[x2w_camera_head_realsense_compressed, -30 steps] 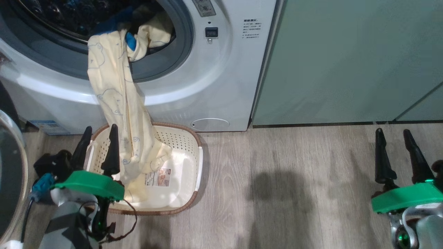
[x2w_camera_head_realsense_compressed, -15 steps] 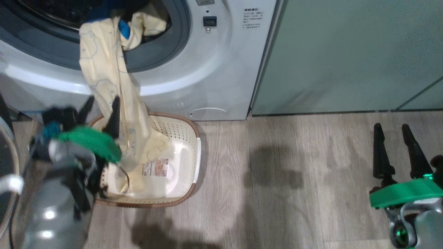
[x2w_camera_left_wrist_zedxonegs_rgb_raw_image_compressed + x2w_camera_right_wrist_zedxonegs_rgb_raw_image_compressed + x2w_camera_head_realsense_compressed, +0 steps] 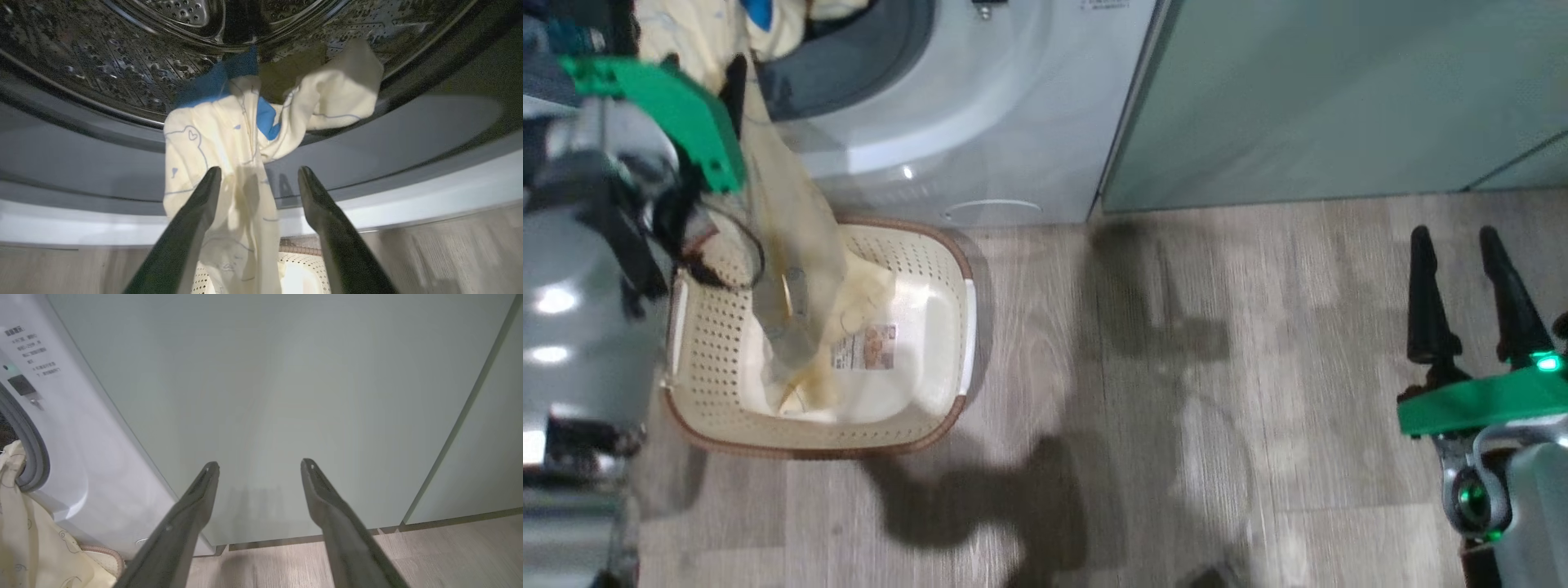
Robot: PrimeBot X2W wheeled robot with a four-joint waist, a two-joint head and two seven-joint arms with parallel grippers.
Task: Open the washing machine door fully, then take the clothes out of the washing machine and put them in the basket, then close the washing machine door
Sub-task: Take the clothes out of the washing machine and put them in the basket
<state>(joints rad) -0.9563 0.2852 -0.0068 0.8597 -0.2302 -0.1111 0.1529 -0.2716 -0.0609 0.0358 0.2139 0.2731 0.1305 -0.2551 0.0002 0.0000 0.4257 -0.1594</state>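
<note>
The white washing machine (image 3: 980, 122) stands at the top left, its drum (image 3: 171, 61) open. Pale-yellow clothes (image 3: 792, 245) with blue bear outlines and a blue patch hang over the drum lip, down into the cream basket (image 3: 935, 269) on the floor in front. My left gripper (image 3: 704, 59) is raised at the drum opening and stands open. In the left wrist view the clothes (image 3: 220, 163) hang between and just beyond the fingers of the left gripper (image 3: 259, 171). My right gripper (image 3: 1455, 237) stays open and empty over the floor at the right. The washing machine door is out of view.
Sage-green cabinet doors (image 3: 1339, 98) stand right of the machine, and the right gripper (image 3: 257, 463) faces them (image 3: 286, 396). Wood-look floor (image 3: 1176, 367) stretches between basket and right arm. My grey left forearm (image 3: 572, 310) looms at the left edge beside the basket.
The head camera has tilted down, shifting the whole picture. My left arm has moved from beside the basket to the drum opening, still open. The right gripper has kept its pose.
</note>
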